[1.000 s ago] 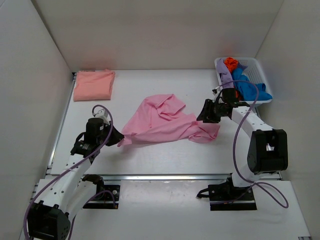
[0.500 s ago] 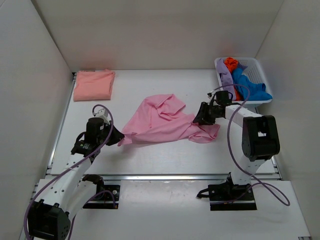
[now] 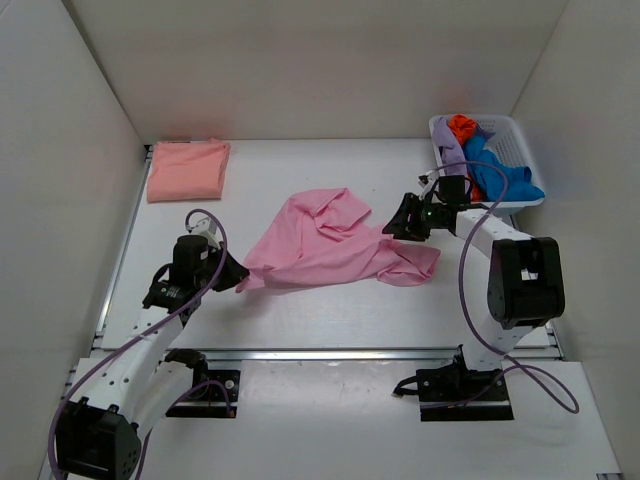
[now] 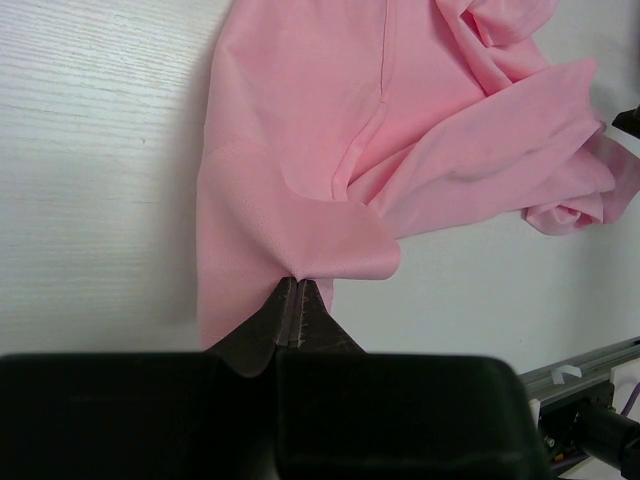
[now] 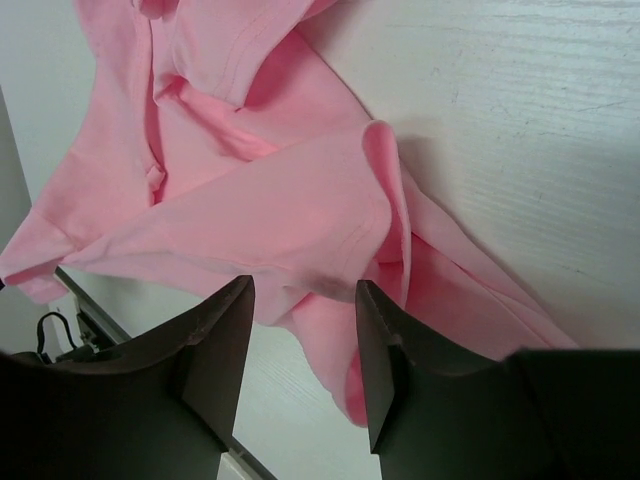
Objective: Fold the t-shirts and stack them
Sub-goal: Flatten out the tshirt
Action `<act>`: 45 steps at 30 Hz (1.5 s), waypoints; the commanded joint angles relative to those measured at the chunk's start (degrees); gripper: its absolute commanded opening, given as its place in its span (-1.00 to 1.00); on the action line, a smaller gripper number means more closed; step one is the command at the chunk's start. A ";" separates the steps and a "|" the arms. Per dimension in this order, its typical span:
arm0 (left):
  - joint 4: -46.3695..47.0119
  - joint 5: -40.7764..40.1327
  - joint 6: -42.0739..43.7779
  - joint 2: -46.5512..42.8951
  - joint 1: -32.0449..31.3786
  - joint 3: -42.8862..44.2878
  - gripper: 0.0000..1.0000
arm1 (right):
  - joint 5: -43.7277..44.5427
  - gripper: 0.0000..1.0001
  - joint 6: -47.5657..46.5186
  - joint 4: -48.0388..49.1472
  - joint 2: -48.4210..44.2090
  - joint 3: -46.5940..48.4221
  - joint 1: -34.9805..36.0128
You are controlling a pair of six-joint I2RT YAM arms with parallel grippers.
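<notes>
One salmon t-shirt (image 3: 187,170) folded, one pink t-shirt (image 3: 320,240) in left fingers (image 4: 268,330), right fingers (image 5: 215,350) released

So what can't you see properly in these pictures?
- Top view: the bottom of the white plastic lattice basket, covered by heaped blue, orange and purple clothes.
- Top view: parts of the crumpled light pink cloth t-shirt, buried under its own folds.
- Left wrist view: how much cloth the shut left claw pinches; the claw itself covers it.
</notes>
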 commanded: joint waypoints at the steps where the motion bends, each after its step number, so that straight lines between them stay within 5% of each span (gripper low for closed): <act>1: 1.13 0.42 -0.06 -0.77 -0.19 -0.42 -1.00 | -1.10 -0.14 1.17 1.51 0.15 0.70 0.32; 10: 1.13 0.85 -0.06 -0.86 0.16 -0.77 -1.00 | 1.00 -0.15 0.83 1.61 2.26 1.14 2.16; 15: 1.40 0.50 -0.32 -0.86 0.16 -1.29 -1.00 | 9.87 -0.15 -0.84 -1.83 2.26 1.40 2.69; 27: 1.57 0.59 -1.02 -1.12 -0.37 -1.91 -1.00 | 4.53 -0.29 1.18 3.18 2.96 -1.06 2.16; 32: 1.66 0.50 -0.94 -1.30 -0.37 -1.65 -1.00 | -0.48 -0.99 2.05 1.18 4.45 1.13 1.63; 37: 1.57 0.76 -0.32 -1.82 0.42 -0.16 -1.00 | -3.65 -1.00 3.19 -0.33 -0.53 3.94 1.64; 45: 2.19 1.03 -1.02 9.05 5.87 30.05 -1.00 | 0.12 -1.00 3.11 -9.64 -13.81 22.22 -1.88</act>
